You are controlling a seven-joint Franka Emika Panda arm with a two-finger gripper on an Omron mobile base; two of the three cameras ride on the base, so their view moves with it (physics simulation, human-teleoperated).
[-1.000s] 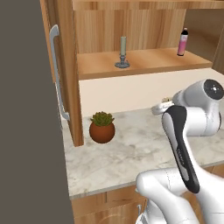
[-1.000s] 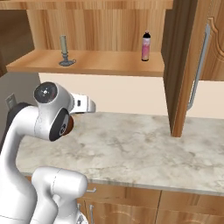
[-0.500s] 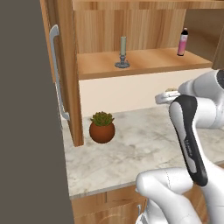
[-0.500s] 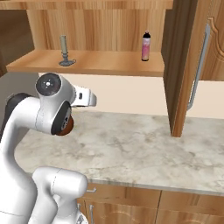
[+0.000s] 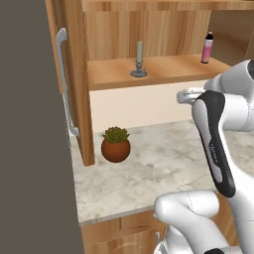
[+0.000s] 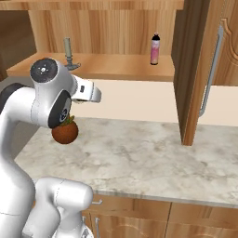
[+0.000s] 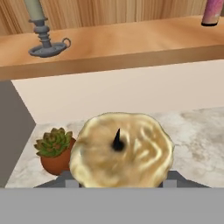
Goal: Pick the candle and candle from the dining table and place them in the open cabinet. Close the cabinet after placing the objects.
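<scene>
In the hand view the stubby golden-tan candle (image 7: 120,151) with its small dark wick sits square at six o'clock, and the two-finger gripper (image 7: 120,179) is clamped on it, a dark tip peeking out at either side of its base. The candle rides up in the air, above the beige-grey marbled stone counter (image 5: 163,163) (nothing under it but the gripper).

Up at eleven o'clock in that same view stands the slim grey-beige taper candle on its round dark-grey dish base (image 7: 43,41), upright on the wooden shelf (image 7: 131,48) of the light-brown wall cabinet (image 5: 74,74), already inside. At one o'clock, at the far end of the same shelf, there's the pink bottle with a dark cap (image 7: 213,11), well apart from the taper.

From the left base view the taper (image 5: 139,60) sits mid-shelf and the bottle (image 5: 207,47) off toward two o'clock. The cabinet door (image 5: 77,84) hangs open, its long silver bar handle (image 5: 67,84) showing at nine o'clock. Just beside the door's lower edge, a small green succulent in a round terracotta pot (image 5: 115,145) rests on the stone. In the right base view the other door (image 6: 197,69) stands open too.
</scene>
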